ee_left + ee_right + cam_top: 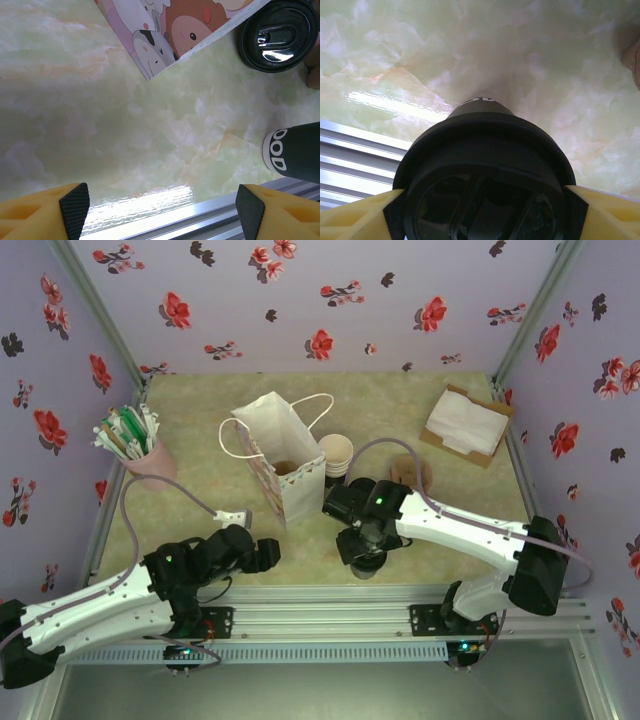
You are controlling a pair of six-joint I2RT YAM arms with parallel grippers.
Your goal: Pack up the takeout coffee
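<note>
Yellow, black-padded fingers of the right gripper (485,212) straddle the takeout coffee (485,165), a dark paper cup under a round black plastic lid, upright at lower centre of the top view; whether they squeeze it cannot be told. An open white paper bag with loop handles (285,465) stands just up-left. The left gripper (162,205), spread wide and empty, is farther off. Glossy pale-green marbled tabletop (100,125); flowered lilac walls (450,280) close in.
</note>
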